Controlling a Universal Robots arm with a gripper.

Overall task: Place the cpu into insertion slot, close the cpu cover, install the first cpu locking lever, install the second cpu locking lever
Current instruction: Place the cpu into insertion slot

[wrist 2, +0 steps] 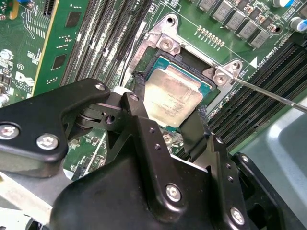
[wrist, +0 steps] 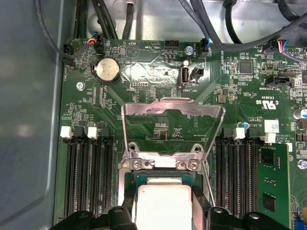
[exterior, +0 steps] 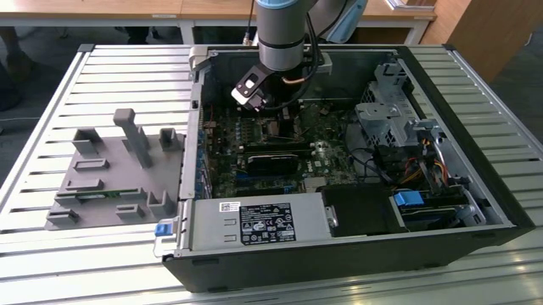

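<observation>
The cpu [wrist 2: 175,96], a pale silver-beige square chip, sits low in the insertion slot [wrist 2: 189,62], a dark socket with a silvery rim on the green board. My gripper [wrist 2: 169,96] has its black fingers [wrist 2: 139,93] at two opposite edges of the chip, open around it. In the first wrist view the cpu [wrist: 163,203] lies between the fingers, and the cpu cover [wrist: 172,103], a silvery window frame, stands swung up on its hinge beyond the socket. A thin wire locking lever [wrist 2: 273,95] angles away from the socket corner. In the exterior view the gripper [exterior: 273,124] reaches down into the open computer case.
Long black memory slots [wrist: 88,177] flank the socket on both sides. A coin battery [wrist: 106,69] and cables lie beyond the cover. Inside the case are a black graphics card [exterior: 276,162], a power supply [exterior: 254,225] and a drive cage [exterior: 390,121]. A grey fixture [exterior: 119,171] stands on the slatted table.
</observation>
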